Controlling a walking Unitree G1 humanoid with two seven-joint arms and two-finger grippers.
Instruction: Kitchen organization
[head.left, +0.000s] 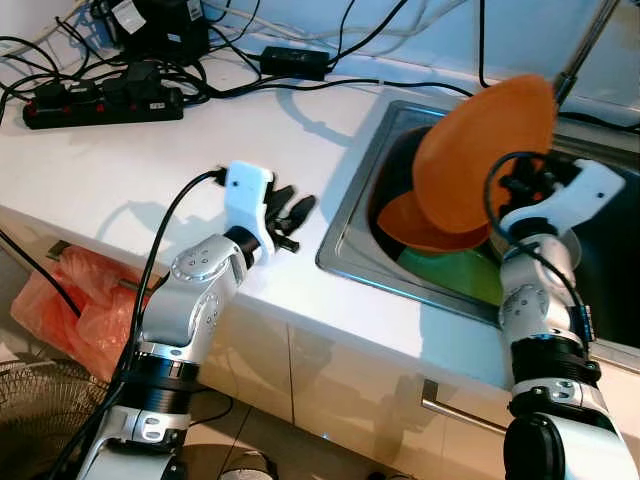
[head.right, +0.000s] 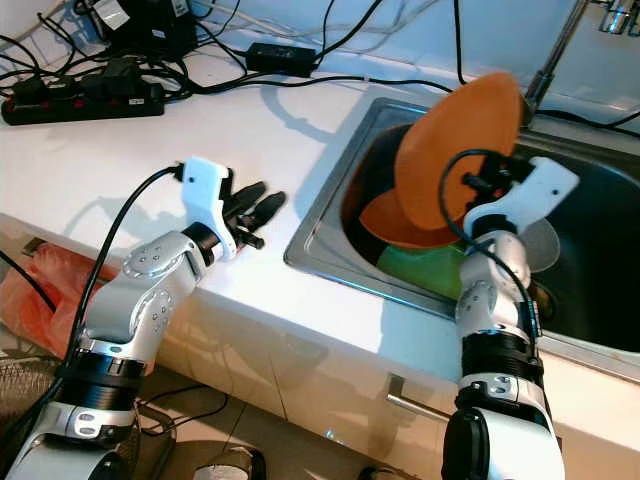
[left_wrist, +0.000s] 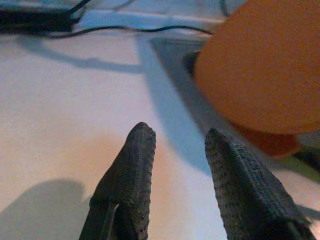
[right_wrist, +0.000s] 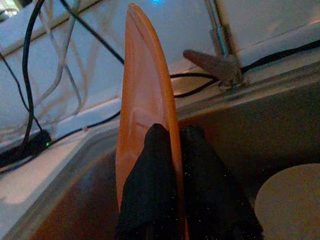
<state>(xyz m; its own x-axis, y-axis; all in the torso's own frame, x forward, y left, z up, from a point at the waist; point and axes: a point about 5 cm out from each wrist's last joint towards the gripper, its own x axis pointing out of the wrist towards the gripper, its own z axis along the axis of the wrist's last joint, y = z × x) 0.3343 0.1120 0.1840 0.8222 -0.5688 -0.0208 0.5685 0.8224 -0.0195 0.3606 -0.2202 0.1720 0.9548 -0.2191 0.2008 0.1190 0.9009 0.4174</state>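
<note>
left eye view: right gripper (head.left: 518, 176) clamps the rim of an orange plate (head.left: 480, 150), held tilted on edge above the sink (head.left: 350, 215). Second orange plate (head.left: 425, 228) lies in the basin under it, green plate (head.left: 455, 270) below that. Left gripper (head.left: 290, 215) hovers low over the white counter (head.left: 150, 160), just beside the sink's left rim, fingers parted, holding nothing.
step: plate lifted out of the sink, likely being carried to the counter or a rack; early in the task, two or more dishes left in the basin.
right eye view: same scene. Pale round dish (head.right: 535, 245) sits in the basin by the right arm. Power strip (head.right: 80, 100) and black cables (head.right: 330, 75) run along the back of the counter, well apart from both grippers. Faucet stem (head.right: 555, 45) rises just behind the held plate.
left wrist view: two black fingers (left_wrist: 132, 175) apart with bare counter between them; orange plate ahead, over the sink edge.
right wrist view: fingers (right_wrist: 150, 200) pinch the plate edge from both sides, plate seen edge-on and upright. Faucet base (right_wrist: 222, 62) and cables close behind it.
next move: judged to need a swing left across the sink rim, keeping the plate clear of the faucet.
obstacles: faucet near plate top; left gripper sits in the likely set-down zone; thin rim pinch could slip.
</note>
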